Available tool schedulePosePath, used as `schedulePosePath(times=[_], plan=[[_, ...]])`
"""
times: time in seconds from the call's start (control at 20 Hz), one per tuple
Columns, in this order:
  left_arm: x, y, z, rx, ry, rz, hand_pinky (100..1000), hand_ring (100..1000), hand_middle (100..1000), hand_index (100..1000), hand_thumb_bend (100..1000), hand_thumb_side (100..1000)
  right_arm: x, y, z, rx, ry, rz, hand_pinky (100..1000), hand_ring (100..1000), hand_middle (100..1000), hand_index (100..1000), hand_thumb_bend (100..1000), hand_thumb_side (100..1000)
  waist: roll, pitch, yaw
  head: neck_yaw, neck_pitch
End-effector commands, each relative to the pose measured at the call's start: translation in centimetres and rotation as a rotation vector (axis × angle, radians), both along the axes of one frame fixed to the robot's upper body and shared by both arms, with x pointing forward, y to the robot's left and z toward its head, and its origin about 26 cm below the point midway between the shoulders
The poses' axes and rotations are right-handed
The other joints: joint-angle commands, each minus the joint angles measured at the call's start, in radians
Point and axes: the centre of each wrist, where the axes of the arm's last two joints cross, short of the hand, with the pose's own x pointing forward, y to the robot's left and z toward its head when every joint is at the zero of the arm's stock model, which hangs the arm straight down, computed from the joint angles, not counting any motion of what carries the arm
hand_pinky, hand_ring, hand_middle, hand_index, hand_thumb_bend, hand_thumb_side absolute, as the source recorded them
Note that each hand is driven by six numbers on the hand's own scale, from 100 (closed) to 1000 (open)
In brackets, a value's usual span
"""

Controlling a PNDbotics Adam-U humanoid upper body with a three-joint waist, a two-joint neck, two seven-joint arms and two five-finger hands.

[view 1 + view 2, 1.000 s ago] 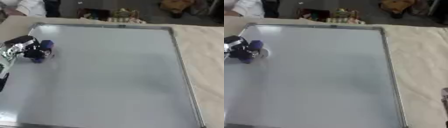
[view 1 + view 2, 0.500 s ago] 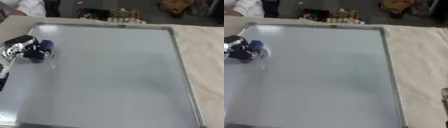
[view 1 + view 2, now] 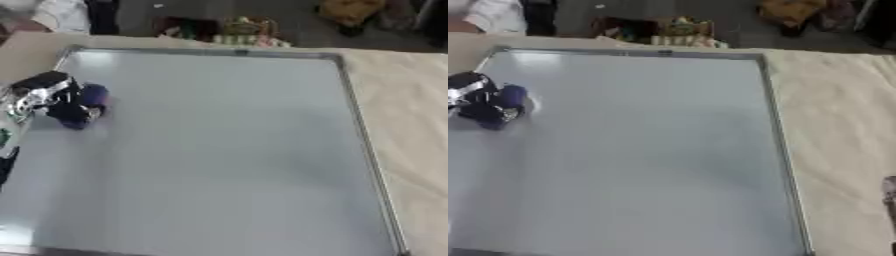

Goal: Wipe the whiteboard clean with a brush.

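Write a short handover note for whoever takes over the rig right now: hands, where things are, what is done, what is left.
Left hand: curled round the blue brush, pressed on the whiteboard near its left edge, upper part.
Right hand: only a sliver at the right edge of the right eye view, off the board over the cloth; fingers not readable.
Done: no marks visible anywhere on the board.
Left: probably just a last pass, then lift the brush off.

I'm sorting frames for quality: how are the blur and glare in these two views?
Left eye view: soft all over, robot hand and blue brush smeared; whiteboard grey, with bright glare at its far left and near left corners. Right eye view: equally soft, background clutter unreadable.
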Motion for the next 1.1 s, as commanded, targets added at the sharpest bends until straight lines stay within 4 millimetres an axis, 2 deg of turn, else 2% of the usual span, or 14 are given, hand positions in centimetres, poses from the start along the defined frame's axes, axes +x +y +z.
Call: schedulePosePath(times=[0.05,0.4,1.0,1.1], plan=[[0.2,-0.7,0.0,0.013,0.011,-0.019,539,641,403,269,245,500,-0.3,-0.2,0.7,-0.012,-0.025,-0.01,902,880,669,883,112,1000,0.0,-0.018,-0.004,0.004,-0.005],[0.5,-1.7,-0.2,0.034,0.024,-0.044,514,617,377,268,219,484,-0.3,-0.1,0.8,-0.009,-0.028,-0.009,902,879,668,882,109,1000,0.001,-0.016,-0.011,0.009,-0.009],[0.8,-3.1,-0.7,0.053,0.046,-0.082,497,597,357,269,235,492,-0.2,-0.1,0.8,-0.005,-0.029,-0.007,902,879,666,882,108,1000,0.002,-0.013,-0.015,0.015,-0.011],[0.8,-4.4,-0.9,0.068,0.057,-0.128,494,595,354,269,233,494,-0.2,-0.1,0.8,0.0,-0.03,-0.009,903,879,666,882,107,1000,0.002,-0.014,-0.016,0.015,-0.007]])
